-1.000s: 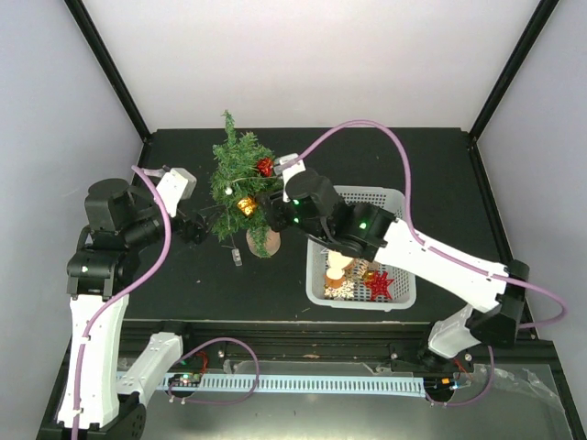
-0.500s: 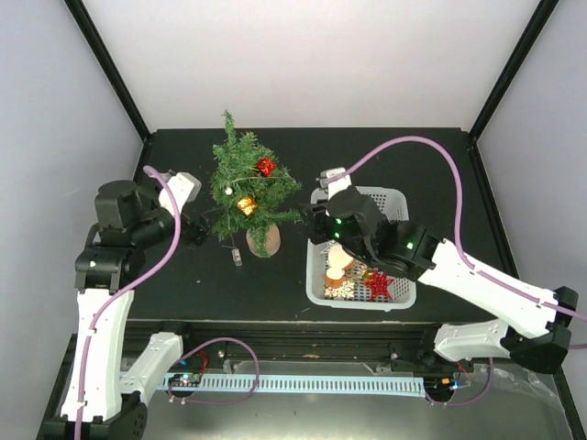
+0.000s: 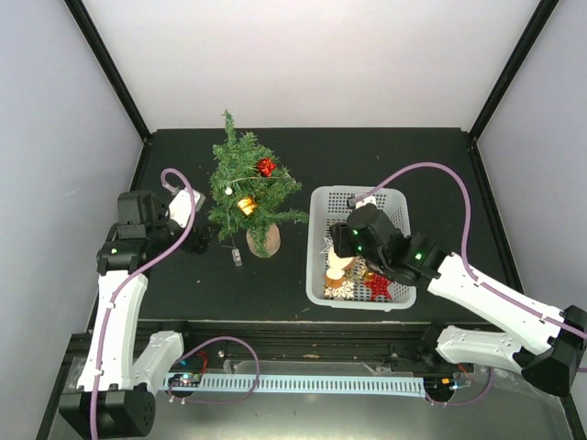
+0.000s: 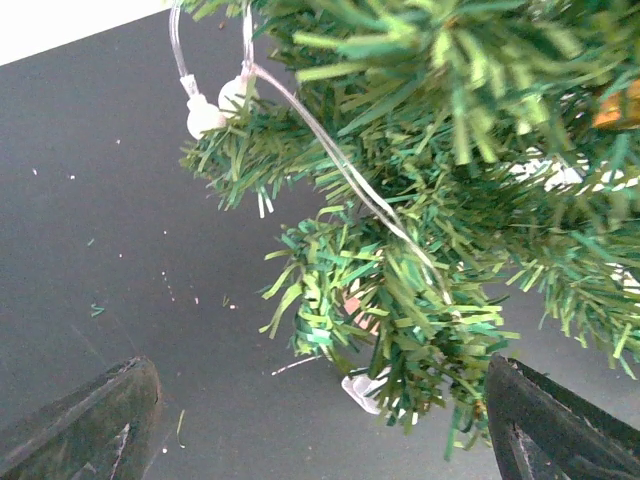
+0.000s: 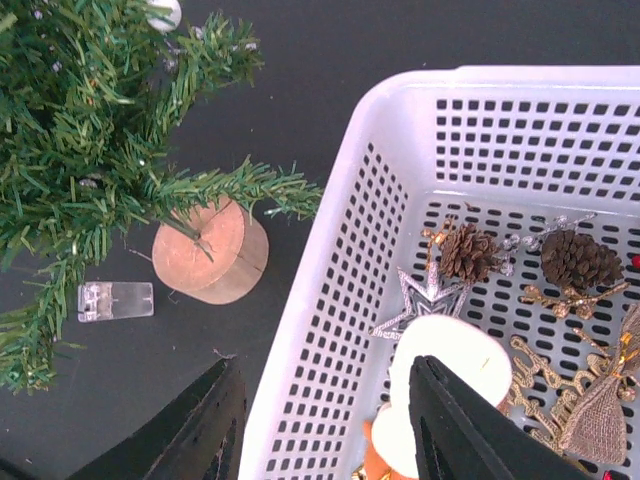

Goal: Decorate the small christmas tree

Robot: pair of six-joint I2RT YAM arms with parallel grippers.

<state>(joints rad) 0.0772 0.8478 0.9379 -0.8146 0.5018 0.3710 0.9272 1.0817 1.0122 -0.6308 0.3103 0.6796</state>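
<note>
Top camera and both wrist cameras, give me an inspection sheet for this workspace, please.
Surface: black matte tabletop, a few green bristle specks.
Job's things: small dark green bristly Christmas tree upright on round wooden base; red ornament and gold ornament hung; white bulb string.
Clutter: white perforated plastic basket with brown pine cones, red glitter star; clear plastic clip beside the base.
Grippers: left gripper open, facing the tree's low branches; right gripper open, empty, over the basket's left rim.
Cables: purple cables loop off both arms.
Surroundings: white walls, black frame posts.
</note>
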